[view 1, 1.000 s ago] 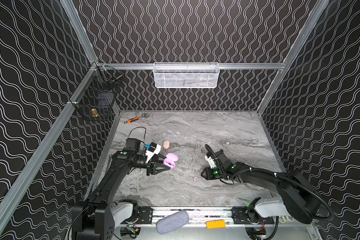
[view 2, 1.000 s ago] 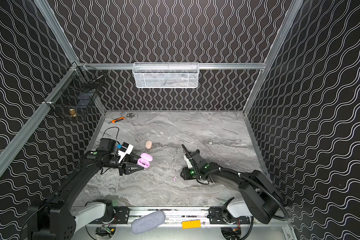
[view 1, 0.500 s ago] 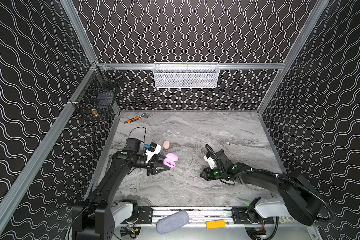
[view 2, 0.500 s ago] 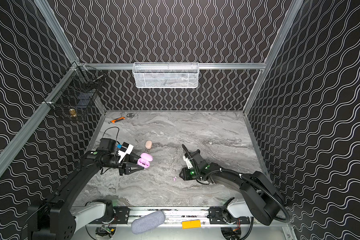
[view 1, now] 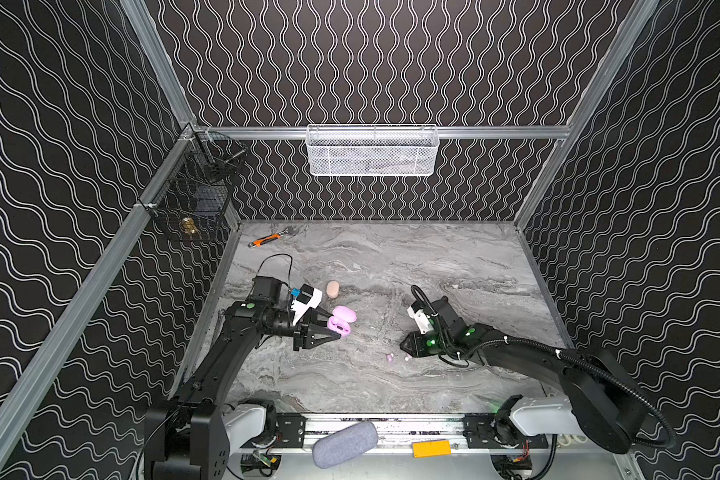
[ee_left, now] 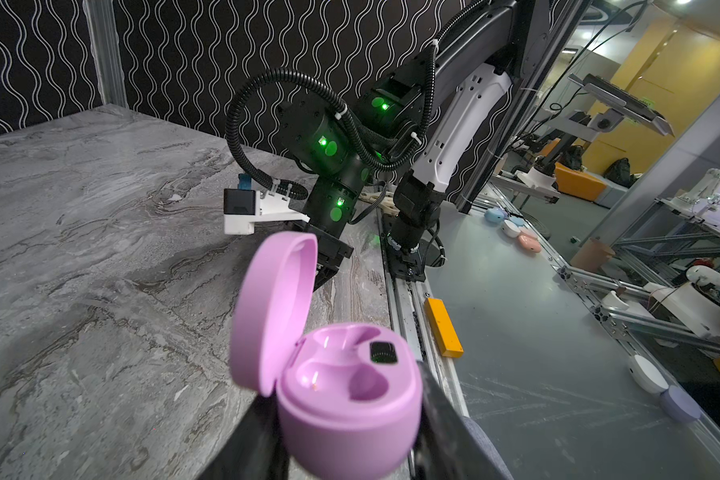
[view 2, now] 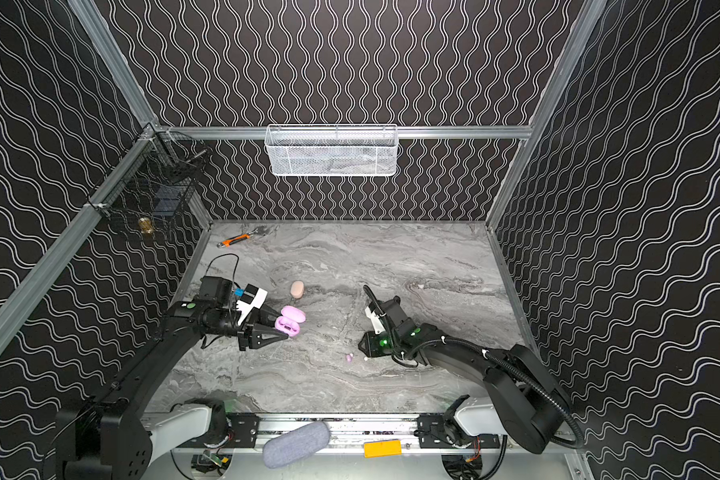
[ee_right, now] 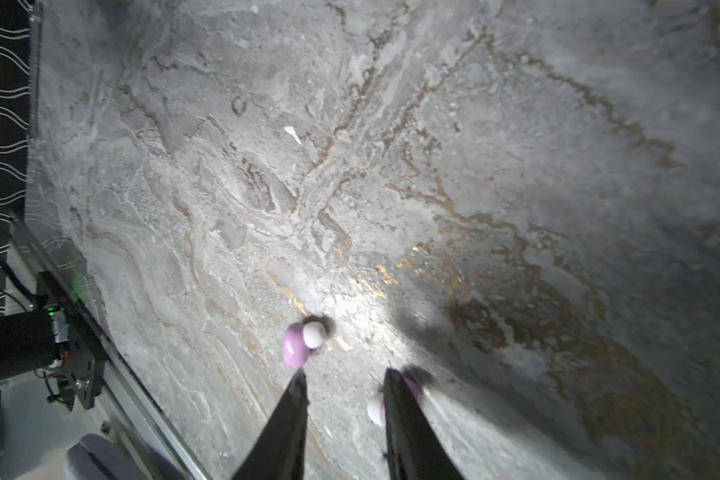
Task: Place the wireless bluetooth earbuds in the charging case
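Left end effector [view 1: 334, 328] was clamped on the lilac charging case [ee_left: 350, 399], with 1 finger on each side of the base. The lid stood open and 2 wells faced up. It sat left of centre, well above the worktop [view 1: 433, 257].

Right end effector [ee_right: 344, 376] was down at the worktop, near and right of centre. Its fingers were apart, with bare worktop between the tips and nothing gripped. 2 lilac, white-tipped earbuds lay there. The left earbud [ee_right: 298, 345] was just off 1 fingertip. The right earbud [ee_right: 375, 409] was beneath the other finger and partly hidden by it. Both show as small dots in both top views, well right of the case.

A peach case [view 1: 332, 289] sat shut, just far of the lilac one. An orange-handled wrench [view 1: 267, 240] lay in the far left corner.
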Motion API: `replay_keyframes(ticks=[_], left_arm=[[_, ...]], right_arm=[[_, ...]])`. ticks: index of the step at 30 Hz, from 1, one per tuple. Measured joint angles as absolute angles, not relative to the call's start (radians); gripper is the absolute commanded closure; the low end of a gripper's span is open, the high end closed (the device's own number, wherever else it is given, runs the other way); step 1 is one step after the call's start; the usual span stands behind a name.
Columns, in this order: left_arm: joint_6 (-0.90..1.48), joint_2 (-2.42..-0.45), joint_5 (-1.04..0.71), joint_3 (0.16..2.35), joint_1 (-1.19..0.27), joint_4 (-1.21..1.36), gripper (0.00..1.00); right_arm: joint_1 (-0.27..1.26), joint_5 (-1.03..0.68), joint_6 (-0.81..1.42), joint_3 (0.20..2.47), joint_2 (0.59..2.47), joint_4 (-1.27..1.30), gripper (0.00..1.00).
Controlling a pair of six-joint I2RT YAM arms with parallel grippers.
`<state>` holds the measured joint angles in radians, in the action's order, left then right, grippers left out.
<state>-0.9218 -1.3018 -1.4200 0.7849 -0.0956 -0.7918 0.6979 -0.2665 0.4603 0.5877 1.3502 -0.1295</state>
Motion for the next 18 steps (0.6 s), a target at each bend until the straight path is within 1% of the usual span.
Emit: replay_keyframes(ticks=[18], left_arm=[[-0.922, -1.299, -1.42, 0.785, -0.096, -0.791, 0.66]], right_arm=[[0.679, -0.29, 0.482, 0.511, 1.338, -0.128, 0.66]])
